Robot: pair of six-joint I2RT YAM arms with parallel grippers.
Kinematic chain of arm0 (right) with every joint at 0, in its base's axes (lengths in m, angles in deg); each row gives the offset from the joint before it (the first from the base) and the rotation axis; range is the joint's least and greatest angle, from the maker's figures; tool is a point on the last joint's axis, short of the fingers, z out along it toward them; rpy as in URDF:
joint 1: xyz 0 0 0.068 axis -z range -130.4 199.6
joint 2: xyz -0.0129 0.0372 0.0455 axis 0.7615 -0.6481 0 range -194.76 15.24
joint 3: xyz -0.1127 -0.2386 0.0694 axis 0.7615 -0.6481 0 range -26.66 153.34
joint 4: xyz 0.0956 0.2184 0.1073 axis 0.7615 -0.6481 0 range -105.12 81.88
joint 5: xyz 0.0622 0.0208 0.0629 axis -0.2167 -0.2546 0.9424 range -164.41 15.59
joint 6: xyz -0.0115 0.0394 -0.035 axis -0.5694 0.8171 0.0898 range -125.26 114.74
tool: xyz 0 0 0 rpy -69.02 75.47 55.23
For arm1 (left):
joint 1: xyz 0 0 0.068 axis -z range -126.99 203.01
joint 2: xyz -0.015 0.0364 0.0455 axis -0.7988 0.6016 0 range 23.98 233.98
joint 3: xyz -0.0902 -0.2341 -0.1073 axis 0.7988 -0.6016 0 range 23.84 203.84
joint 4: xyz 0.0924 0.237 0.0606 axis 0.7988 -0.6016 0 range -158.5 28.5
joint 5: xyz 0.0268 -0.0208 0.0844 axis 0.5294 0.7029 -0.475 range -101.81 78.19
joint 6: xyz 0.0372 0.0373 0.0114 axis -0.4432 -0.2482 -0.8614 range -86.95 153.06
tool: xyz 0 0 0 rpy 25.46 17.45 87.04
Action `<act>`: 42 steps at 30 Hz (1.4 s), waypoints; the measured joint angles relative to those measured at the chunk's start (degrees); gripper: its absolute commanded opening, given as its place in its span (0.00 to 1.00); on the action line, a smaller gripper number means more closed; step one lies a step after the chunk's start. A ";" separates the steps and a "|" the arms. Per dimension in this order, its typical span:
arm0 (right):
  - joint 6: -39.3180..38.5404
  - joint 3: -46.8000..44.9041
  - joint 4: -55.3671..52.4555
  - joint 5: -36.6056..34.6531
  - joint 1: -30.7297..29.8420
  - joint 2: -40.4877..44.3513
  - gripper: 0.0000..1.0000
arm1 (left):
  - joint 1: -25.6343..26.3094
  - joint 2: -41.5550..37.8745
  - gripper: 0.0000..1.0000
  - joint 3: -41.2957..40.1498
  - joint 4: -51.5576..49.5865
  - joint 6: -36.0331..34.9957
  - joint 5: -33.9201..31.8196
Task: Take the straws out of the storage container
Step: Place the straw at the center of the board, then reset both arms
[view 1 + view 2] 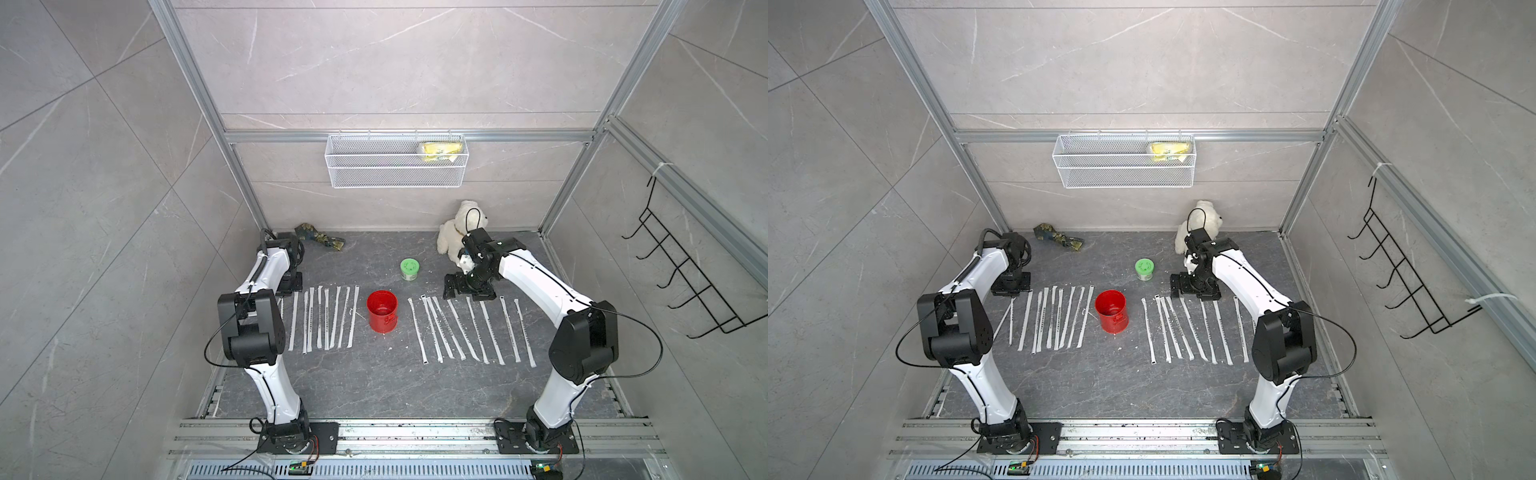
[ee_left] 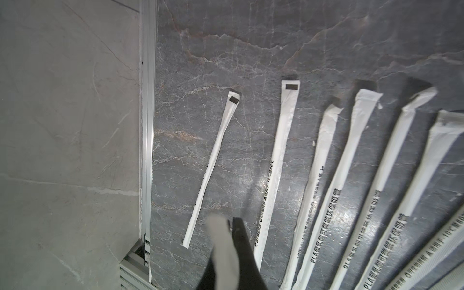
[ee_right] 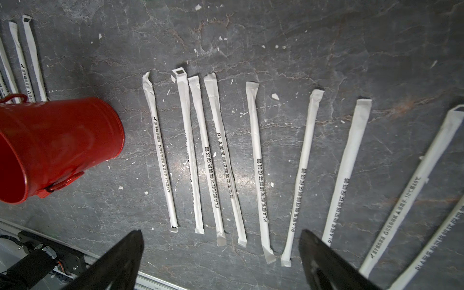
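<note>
Your left end effector (image 2: 229, 222) is pinched closed on a straw, poised over the desk (image 2: 251, 50) between two straws (image 2: 277, 155). Your right end effector (image 3: 221, 234) stands wide apart and empty over the other row. The other straws lie flat on the desk in two rows, one on either side of the upright red metal can (image 1: 382, 316).

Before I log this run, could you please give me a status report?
Left claw shut, holding a straw; right claw open, empty. Can upright, looks empty; straws in rows either side. Jar behind, apart.
</note>
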 measured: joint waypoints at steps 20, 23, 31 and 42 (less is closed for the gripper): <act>-0.04 -0.02 1.36 0.04 0.00 -2.56 1.00 | -1.55 5.11 0.22 0.31 0.02 0.09 1.20; -0.07 -0.02 1.36 0.02 0.00 -2.56 1.00 | -1.55 5.11 0.31 0.31 0.11 0.22 1.22; -0.07 -0.04 1.84 0.00 0.00 -2.56 1.00 | -1.55 5.22 0.34 0.31 0.24 0.28 1.16; 0.42 -6.27 9.70 -2.01 0.00 0.90 1.00 | -0.42 -5.68 0.99 -11.85 12.00 1.81 4.09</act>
